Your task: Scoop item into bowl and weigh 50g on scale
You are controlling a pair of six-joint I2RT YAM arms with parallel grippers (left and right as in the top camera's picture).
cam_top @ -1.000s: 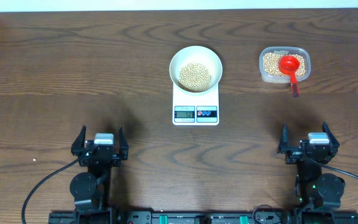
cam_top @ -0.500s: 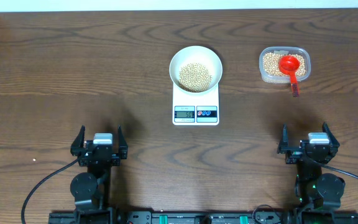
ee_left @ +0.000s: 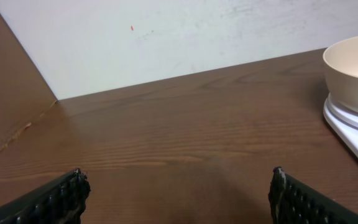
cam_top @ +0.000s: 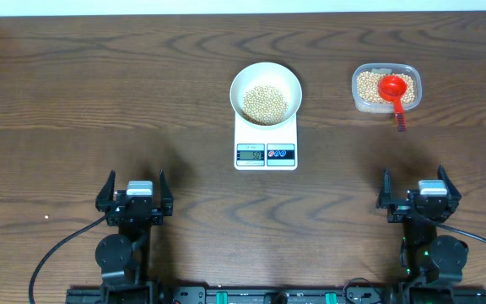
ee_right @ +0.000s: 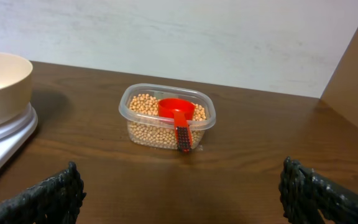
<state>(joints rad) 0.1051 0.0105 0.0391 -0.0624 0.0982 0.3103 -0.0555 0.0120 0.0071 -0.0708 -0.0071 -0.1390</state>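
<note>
Overhead: left gripper (cam_top: 137, 176) sits at the near edge, fingers spread wide, gripping nothing. Right gripper (cam_top: 413, 173) is the same, wide apart and empty. The white bowl (cam_top: 265, 73) is on the scale (cam_top: 253, 135) with beans (cam_top: 264, 103) heaped inside. The display (cam_top: 251, 153) digits are too small to read. A red scoop (cam_top: 392, 86) lies in the clear tub (cam_top: 415, 78).

Left wrist: fingertips (ee_left: 61, 196) apart, the bowl at the right edge.

Right wrist: fingertips (ee_right: 51, 193) wide, the tub well ahead and untouched.
</note>
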